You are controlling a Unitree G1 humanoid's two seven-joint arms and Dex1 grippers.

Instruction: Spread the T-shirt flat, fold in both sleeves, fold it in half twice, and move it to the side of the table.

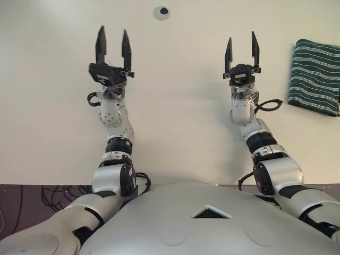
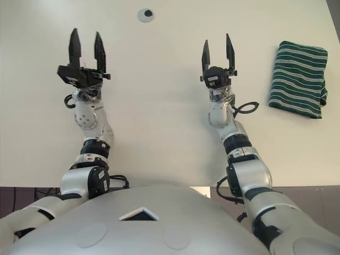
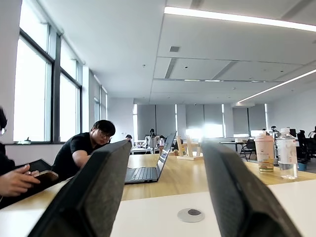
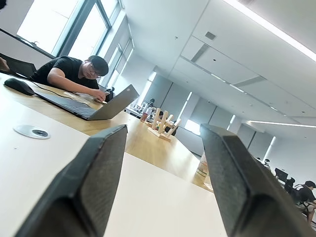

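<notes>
Lying folded at the table's right, one T-shirt — left gripper and right gripper hold fingers about half open.

Soft striped cloth T-shirt lies on the smooth, matt table; jaws look matt black.

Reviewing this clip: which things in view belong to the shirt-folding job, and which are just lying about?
Job: folded striped T-shirt at the right side of the table; left end effector and right end effector, both open.
Lying about: round cable port in the tabletop; laptop and bottle on desks behind.
</notes>
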